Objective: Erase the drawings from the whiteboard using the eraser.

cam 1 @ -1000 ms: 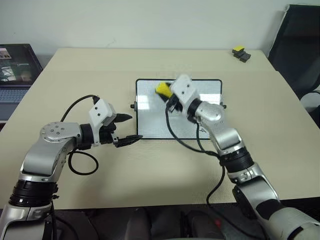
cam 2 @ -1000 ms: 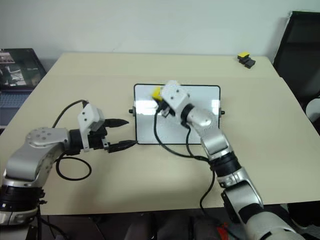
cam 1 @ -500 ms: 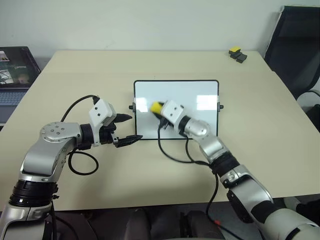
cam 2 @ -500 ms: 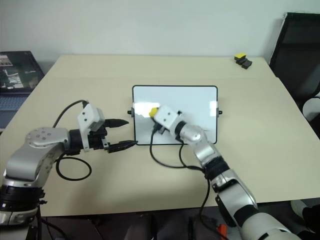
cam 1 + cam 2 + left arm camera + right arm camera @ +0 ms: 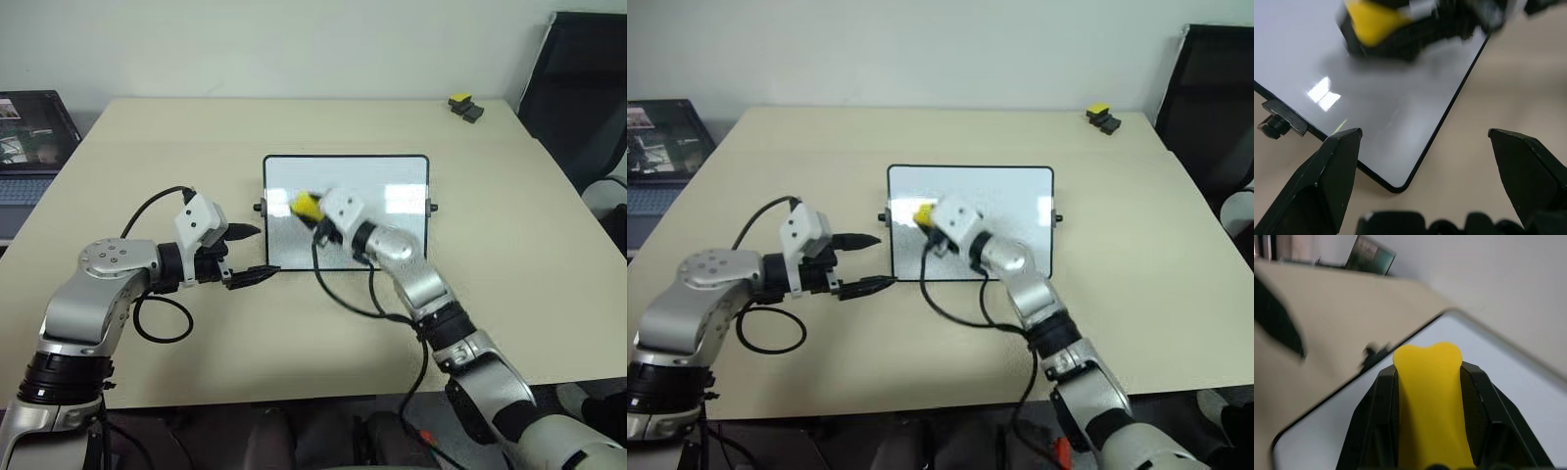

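Both jaws: right [image 5: 312,209] clamping blurred eraser [image 5: 305,205] seemingly on whiteboard [image 5: 392,181], left [image 5: 247,253] apart.

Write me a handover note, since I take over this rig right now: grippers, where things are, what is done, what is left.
Right gripper: shut on the eraser, over the left part of the whiteboard.
Left gripper: open, holding nothing, at the whiteboard's near left corner.
Whiteboard lies flat mid-table.
Done: no drawings visible on the exposed board surface except a faint yellow-green mark near its left edge; the arm covers part of it.
Left: check under the arm, wipe any remaining marks.
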Robot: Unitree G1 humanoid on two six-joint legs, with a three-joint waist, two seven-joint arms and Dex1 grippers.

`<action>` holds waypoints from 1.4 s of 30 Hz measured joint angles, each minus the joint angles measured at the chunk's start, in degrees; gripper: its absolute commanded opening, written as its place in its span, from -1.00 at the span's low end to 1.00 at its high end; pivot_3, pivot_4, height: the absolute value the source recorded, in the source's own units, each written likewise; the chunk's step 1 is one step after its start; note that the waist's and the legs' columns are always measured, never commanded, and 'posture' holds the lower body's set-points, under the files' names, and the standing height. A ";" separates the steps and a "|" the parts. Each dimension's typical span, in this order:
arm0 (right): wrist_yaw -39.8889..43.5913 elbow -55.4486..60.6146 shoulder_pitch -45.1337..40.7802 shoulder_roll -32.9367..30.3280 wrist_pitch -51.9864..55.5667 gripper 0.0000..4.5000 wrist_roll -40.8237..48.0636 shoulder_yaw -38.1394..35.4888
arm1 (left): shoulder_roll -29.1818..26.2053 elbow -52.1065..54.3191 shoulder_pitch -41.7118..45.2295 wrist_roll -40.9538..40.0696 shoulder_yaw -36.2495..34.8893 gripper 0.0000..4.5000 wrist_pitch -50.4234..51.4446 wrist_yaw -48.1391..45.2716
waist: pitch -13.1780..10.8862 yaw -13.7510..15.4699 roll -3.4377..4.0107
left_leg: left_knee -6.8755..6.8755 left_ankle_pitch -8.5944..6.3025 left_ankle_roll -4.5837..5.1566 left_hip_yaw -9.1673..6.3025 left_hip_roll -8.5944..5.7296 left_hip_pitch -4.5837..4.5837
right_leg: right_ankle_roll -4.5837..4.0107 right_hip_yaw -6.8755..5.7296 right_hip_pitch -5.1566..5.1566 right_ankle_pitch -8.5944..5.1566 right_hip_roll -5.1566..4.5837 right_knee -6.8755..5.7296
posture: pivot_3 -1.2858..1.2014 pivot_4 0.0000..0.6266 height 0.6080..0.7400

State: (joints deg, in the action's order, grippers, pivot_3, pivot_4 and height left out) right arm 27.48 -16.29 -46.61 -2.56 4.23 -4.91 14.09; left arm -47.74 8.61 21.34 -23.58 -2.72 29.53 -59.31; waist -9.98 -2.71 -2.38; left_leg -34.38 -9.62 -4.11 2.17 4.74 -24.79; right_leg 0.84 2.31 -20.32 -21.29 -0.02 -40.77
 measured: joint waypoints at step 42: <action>-2.77 7.03 3.53 -6.21 13.90 -0.41 -9.84 4.43 | -0.03 -9.31 2.13 4.49 -0.03 1.00 -4.25 2.29 | 0.04 0.52 -0.05 | 0.47 -0.09 -0.17 0.17 -0.02 -0.15 | 0.14 0.10 -0.03 0.16 -0.03 0.91 | 0.03 -0.52 1.00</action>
State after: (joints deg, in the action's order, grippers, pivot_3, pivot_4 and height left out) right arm 24.71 -9.26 -43.09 -8.77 18.13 -14.75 18.52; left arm -47.77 -0.69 23.48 -19.09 -2.75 25.28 -57.03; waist -9.94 -2.19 -2.43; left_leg -33.91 -9.71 -4.28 2.33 4.72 -24.94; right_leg 0.98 2.41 -20.35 -21.13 -0.06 -39.86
